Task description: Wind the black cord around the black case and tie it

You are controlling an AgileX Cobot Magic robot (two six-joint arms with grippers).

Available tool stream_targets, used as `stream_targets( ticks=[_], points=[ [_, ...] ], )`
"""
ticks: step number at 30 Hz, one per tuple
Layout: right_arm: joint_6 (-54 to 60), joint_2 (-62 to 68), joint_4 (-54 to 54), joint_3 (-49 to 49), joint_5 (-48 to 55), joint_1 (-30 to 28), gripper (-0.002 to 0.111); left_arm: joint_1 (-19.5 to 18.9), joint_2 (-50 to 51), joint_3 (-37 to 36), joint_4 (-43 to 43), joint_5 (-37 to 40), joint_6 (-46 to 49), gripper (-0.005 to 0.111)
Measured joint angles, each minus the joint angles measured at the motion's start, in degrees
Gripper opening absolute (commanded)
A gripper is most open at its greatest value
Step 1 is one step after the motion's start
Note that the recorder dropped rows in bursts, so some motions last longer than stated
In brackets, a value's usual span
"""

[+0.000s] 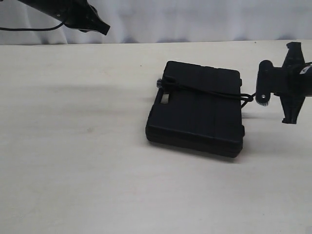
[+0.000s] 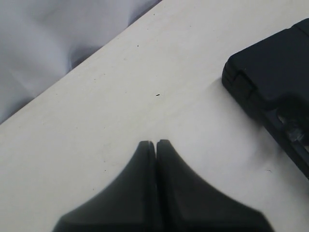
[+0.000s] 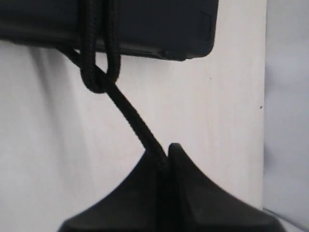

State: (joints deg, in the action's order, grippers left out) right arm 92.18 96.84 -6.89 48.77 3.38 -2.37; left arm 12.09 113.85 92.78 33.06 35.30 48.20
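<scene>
Now, at the right gripper: clamped shut on the thin, limp black cord, pinching it right at the fingertips. From there, taut and slanting up to a small loop hanging just off the edge of the flat, rectangular matte black hard-plastic case. Threaded through that loop, then on under the case's edge as a single strand, with the loop's own two strands going up over the edge. From the exterior camera, drawn across the top of the case near its far side to a small frayed knot at the handle-slot end. As for the case itself: flat on the pale table, roughly mid-scene, with the right gripper just beside its right-hand end. Over at the left gripper: closed on nothing, held above bare tabletop, well apart from the case's corner.

On handling: soft, with no stiffness at all, and likely to slacken and slide on the smooth plastic once tension drops, so best kept taut. Probably a light case, apt to slide or swivel under a hard pull. Wiser to pull gently, or to pin it down with the free gripper. For cinching, best taken close to the loop rather than far along the tail. Best not taken at the frayed knot, which is too small and ragged for a sure pinch.
</scene>
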Motion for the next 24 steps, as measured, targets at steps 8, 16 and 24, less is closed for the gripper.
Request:
stream_targets(
  ticks=[8,16,24],
  points=[
    [-7.8,-1.1,0.0,0.0,17.5,0.0,0.014,0.0,1.5,0.0,0.2,1.3,0.0,0.0],
    [-31.2,-0.9,0.7,2.0,6.5,0.0,0.046,0.0,1.5,0.0,0.2,1.6,0.0,0.0],
    [-33.0,-0.9,5.7,2.5,12.4,0.0,0.046,0.0,1.5,0.0,0.2,1.6,0.0,0.0]
  ],
)
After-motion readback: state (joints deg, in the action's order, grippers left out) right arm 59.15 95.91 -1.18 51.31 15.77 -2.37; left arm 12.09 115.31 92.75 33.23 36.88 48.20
